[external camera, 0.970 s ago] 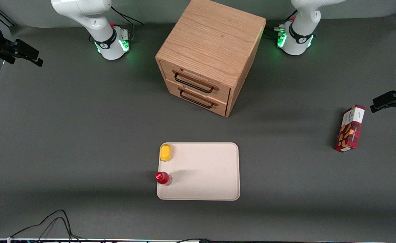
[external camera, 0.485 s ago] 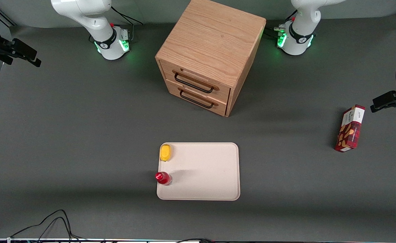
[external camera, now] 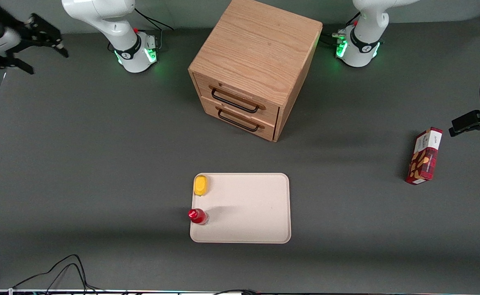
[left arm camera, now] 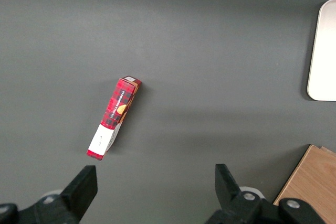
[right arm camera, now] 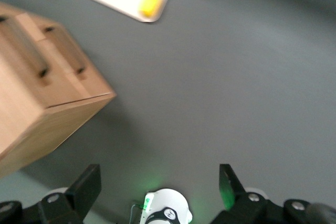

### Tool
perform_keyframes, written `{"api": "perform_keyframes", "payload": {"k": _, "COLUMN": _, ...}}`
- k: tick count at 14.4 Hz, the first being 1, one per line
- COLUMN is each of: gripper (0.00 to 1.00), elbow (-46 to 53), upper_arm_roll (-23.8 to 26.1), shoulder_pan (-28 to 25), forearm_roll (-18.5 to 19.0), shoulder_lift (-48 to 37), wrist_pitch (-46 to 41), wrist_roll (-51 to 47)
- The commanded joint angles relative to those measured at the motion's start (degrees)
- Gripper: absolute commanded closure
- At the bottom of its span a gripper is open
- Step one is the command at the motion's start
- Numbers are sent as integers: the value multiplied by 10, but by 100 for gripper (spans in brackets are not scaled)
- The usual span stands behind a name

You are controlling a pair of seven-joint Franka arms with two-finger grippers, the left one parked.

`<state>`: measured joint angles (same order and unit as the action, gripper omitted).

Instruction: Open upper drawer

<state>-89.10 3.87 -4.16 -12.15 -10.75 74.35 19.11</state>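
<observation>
The light-oak cabinet (external camera: 260,45) stands at the table's middle, farther from the front camera than the tray. The upper drawer (external camera: 240,93) is shut, and its thin black wire handle (external camera: 234,101) runs across its front. The identical lower drawer (external camera: 240,116) sits beneath it, also shut. My right gripper (external camera: 46,61) hangs high over the working arm's end of the table, far off sideways from the cabinet. Its jaws stand wide apart and empty. The right wrist view shows the gripper (right arm camera: 157,184) and both drawer fronts, with the upper drawer (right arm camera: 23,51) seen at a slant.
A cream tray (external camera: 256,205) lies nearer the front camera than the cabinet. It holds a yellow object (external camera: 200,185) and a red-capped bottle (external camera: 198,216). A red box (external camera: 424,155) lies toward the parked arm's end. Cables (external camera: 60,270) lie at the front edge.
My right gripper has swung farther into the front view, away from the front camera, and turned. The cabinet and both drawers have not moved.
</observation>
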Motion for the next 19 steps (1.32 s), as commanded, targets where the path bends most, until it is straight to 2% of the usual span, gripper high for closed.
{"api": "perform_keyframes", "payload": {"k": 1, "gripper": 0, "elbow": 28, "upper_arm_roll": 44, "shoulder_pan": -1, "forearm_roll": -80, "shoulder_lift": 72, "wrist_pitch": -11, "wrist_roll": 108}}
{"api": "perform_keyframes", "payload": {"k": 2, "gripper": 0, "elbow": 31, "upper_arm_roll": 62, "shoulder_pan": -1, "forearm_roll": -95, "shoulder_lift": 94, "wrist_pitch": -10, "wrist_roll": 149}}
{"api": "perform_keyframes", "payload": {"k": 4, "gripper": 0, "elbow": 35, "upper_arm_roll": 114, "shoulder_pan": -2, "forearm_roll": -104, "shoulder_lift": 137, "wrist_pitch": 5, "wrist_roll": 157}}
{"api": "perform_keyframes", "payload": {"k": 7, "gripper": 0, "elbow": 31, "upper_arm_roll": 183, "shoulder_pan": -7, "forearm_roll": -104, "shoulder_lift": 207, "wrist_pitch": 91, "wrist_roll": 154}}
{"api": "perform_keyframes", "payload": {"k": 10, "gripper": 0, "elbow": 18, "upper_arm_roll": 228, "shoulder_pan": -11, "forearm_roll": -104, "shoulder_lift": 274, "wrist_pitch": 164, "wrist_roll": 146}}
{"api": "perform_keyframes", "payload": {"k": 14, "gripper": 0, "elbow": 1, "upper_arm_roll": 257, "shoulder_pan": -34, "forearm_roll": -97, "shoulder_lift": 333, "wrist_pitch": 269, "wrist_roll": 79}}
{"api": "perform_keyframes", "payload": {"k": 19, "gripper": 0, "elbow": -47, "upper_arm_roll": 283, "shoulder_pan": -50, "forearm_roll": -94, "shoulder_lift": 346, "wrist_pitch": 362, "wrist_roll": 41}}
